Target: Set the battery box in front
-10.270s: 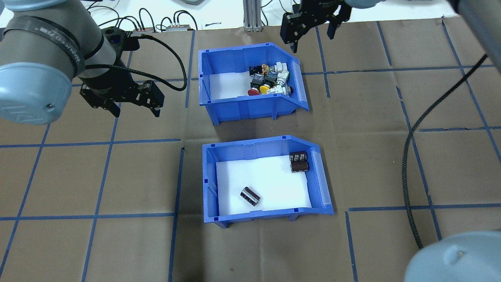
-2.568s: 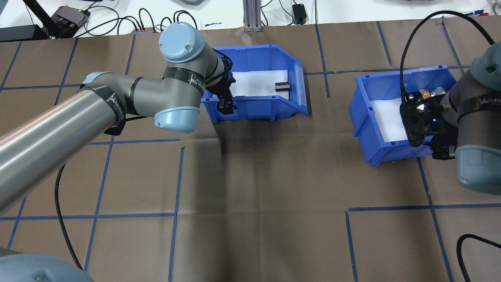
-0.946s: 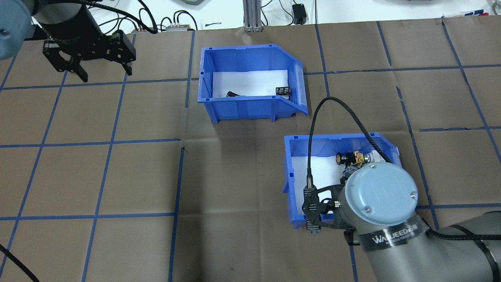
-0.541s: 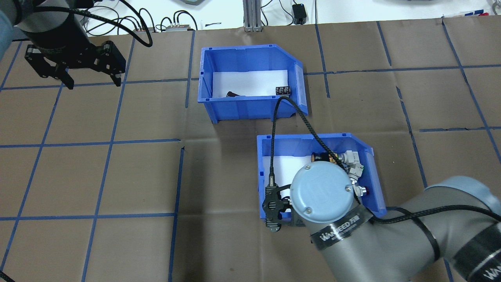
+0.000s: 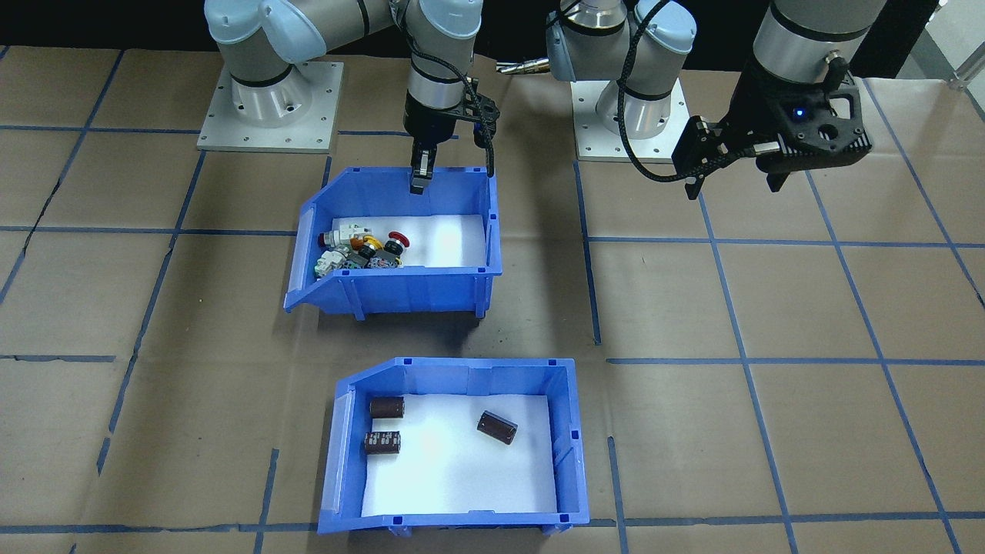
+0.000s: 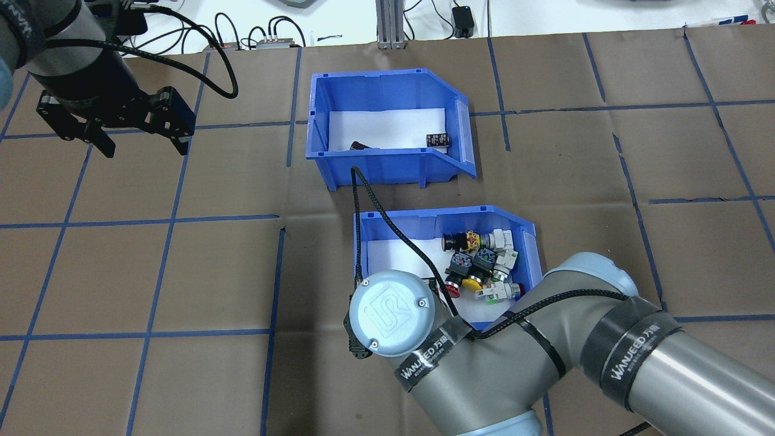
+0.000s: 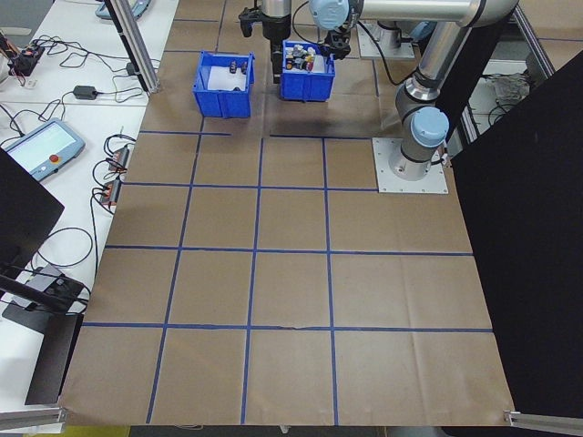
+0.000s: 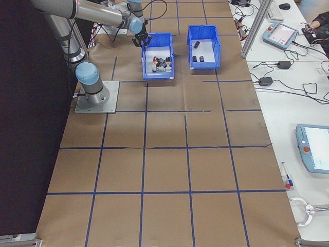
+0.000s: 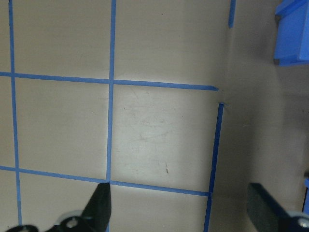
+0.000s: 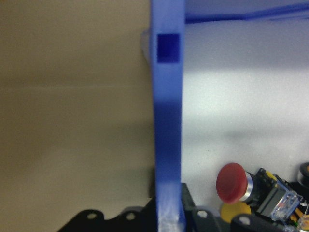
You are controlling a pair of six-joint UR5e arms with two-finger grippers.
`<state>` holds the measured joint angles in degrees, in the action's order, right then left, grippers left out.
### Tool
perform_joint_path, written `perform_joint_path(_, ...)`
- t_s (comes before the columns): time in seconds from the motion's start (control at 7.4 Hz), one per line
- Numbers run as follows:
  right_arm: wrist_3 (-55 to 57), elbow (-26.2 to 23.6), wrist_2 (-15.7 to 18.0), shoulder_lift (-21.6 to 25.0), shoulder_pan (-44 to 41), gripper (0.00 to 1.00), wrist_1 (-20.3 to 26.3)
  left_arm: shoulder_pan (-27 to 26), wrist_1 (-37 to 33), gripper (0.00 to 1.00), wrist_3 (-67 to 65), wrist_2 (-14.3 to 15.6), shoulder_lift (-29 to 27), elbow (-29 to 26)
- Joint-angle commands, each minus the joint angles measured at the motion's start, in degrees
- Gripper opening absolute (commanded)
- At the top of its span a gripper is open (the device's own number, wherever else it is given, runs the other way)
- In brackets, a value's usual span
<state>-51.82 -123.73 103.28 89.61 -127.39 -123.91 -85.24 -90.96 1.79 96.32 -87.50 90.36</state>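
- Two arm bands are reading "WANJEED".
- Battery box [image 6: 387,130] is sitting farthest from the robot, beyond the switch bin [image 6: 445,266].
- Right hand [image 5: 419,181] is pinching that bin's wall.
- Left hand [image 6: 115,124] is hanging wide over bare surface [image 6: 212,272].

We see a brown paper table [image 5: 769,308] crossed by a grid of blue tape lines. At lower centre of the front-facing view, the battery box [image 5: 454,375] is bright blue with a white liner and three dark brown cells [image 5: 496,427]. Above it, the second bin [image 5: 400,288] is the same blue, holding switches [image 5: 362,250] in red, yellow, white and black. Both arms are grey with pale blue joint caps; the left claw [image 5: 735,185] and right claw [image 5: 454,173] are black.
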Motion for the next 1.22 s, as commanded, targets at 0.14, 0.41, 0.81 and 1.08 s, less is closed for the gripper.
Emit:
perform_joint_path(0.14,0.2,0.1,0.0,-0.5,-0.2,0.15,0.0,-0.2,0.5,1.00,0.4,-0.1,-0.5,1.0)
perform_joint_path(0.41,0.0,0.9,0.2,-0.1,0.1,1.00,0.6,-0.5,0.5,1.00,-0.2,-5.8,-0.5,1.0)
perform_joint_path(0.81,-0.5,9.6,0.3,4.6,3.8,1.00,16.3,-0.5,0.3,1.00,0.4,-5.3,-0.1,1.3)
perform_joint_path(1.08,0.0,9.9,-0.3,10.5,13.9,1.00,16.8,-0.5,0.3,1.00,0.4,-5.2,0.0,1.4)
